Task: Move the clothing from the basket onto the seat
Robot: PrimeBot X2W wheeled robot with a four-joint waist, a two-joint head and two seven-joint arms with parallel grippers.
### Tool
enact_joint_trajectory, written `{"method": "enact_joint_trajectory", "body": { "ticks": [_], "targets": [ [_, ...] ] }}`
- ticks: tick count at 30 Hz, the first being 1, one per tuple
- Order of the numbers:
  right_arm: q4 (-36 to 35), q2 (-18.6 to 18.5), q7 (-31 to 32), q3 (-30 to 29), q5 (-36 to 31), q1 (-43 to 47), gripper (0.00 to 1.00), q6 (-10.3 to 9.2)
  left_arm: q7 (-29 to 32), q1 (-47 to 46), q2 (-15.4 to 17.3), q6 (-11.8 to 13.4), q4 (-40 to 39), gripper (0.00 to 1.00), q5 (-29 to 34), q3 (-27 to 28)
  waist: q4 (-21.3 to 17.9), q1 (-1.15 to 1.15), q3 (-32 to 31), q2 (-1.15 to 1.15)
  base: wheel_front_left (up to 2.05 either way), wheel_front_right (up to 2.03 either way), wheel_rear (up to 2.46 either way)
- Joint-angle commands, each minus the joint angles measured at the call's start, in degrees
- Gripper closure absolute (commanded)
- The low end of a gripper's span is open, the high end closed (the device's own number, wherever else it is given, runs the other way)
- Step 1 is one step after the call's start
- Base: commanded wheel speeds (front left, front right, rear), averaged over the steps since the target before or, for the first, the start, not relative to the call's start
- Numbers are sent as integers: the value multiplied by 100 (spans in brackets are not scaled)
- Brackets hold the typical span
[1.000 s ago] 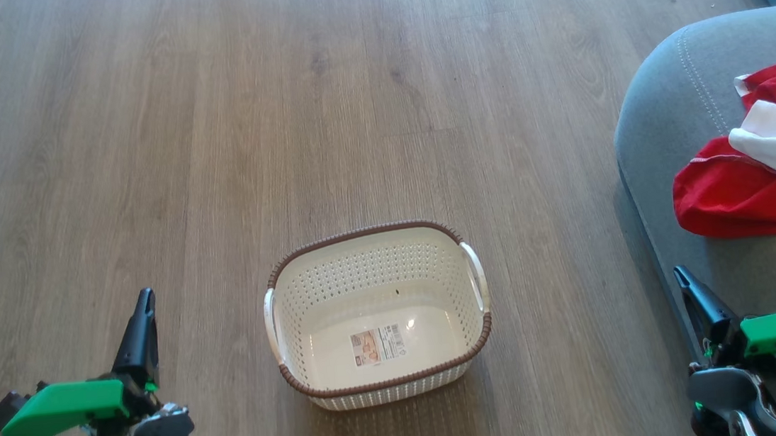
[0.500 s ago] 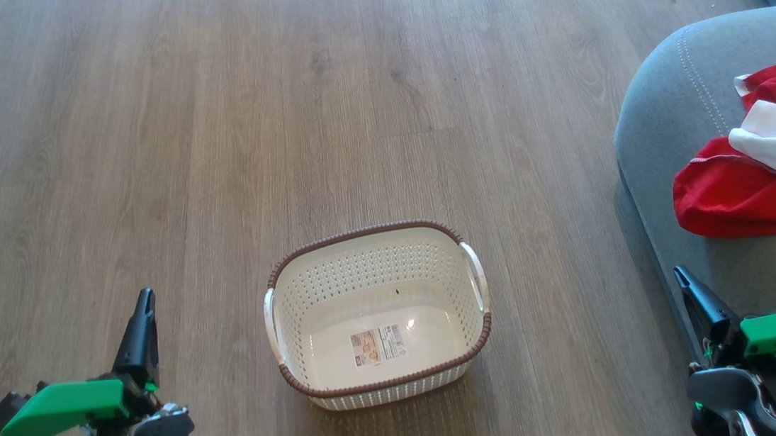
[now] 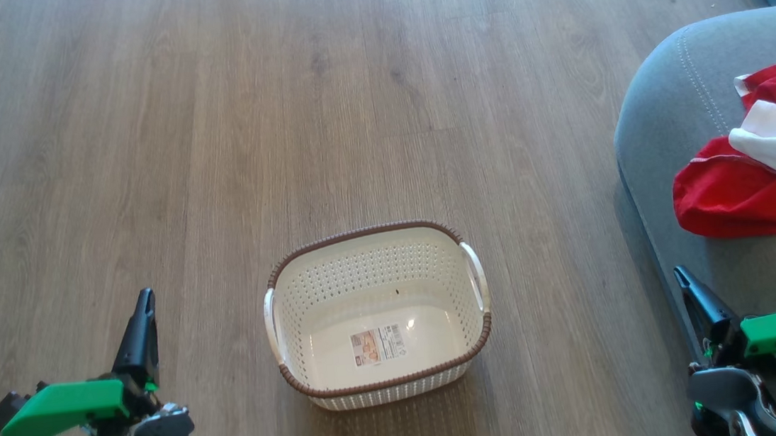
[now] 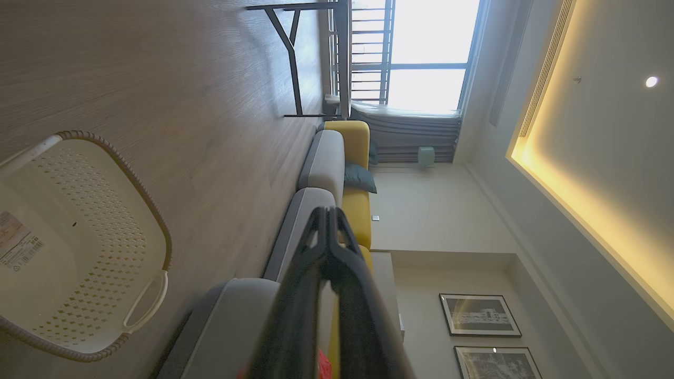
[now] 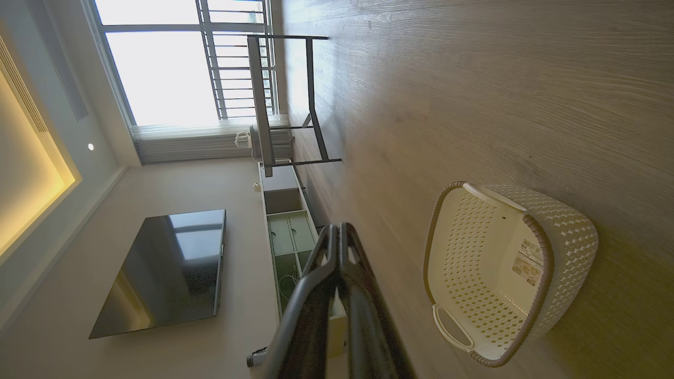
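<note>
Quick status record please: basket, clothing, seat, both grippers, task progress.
basket: on the wood floor, bare bottom with a label sticker
clothing: red and white heap lying on the seat
seat: right of the basket
left gripper: shut, holding nothing
right gripper: shut, holding nothing
task: looks not yet started

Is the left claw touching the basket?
Apart. The head view shows a strip of wooden floor between the left claw and the basket.

The cream perforated basket (image 3: pixel 361 233), upright and empty, stands between the left gripper (image 3: pixel 145 298) and the right gripper (image 3: pixel 680 275). The red-and-white clothing (image 3: pixel 735 199) lies heaped on the grey-blue seat (image 3: pixel 661 99), just beyond the right jaws.
</note>
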Motion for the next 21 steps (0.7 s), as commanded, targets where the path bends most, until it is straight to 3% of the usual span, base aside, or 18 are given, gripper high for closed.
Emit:
{"method": "enact_joint_trajectory", "body": {
  "ticks": [1,21],
  "targets": [
    [-232,-81,42,99,33,-287,100,39,46,-159,29,-38,-205,100,-19,211,0,0,0,0,0,0,0],
    [-232,-81,42,99,34,-287,100,39,46,-159,28,-39,-205,100,-18,211,0,0,0,0,0,0,0]
  ]
}}
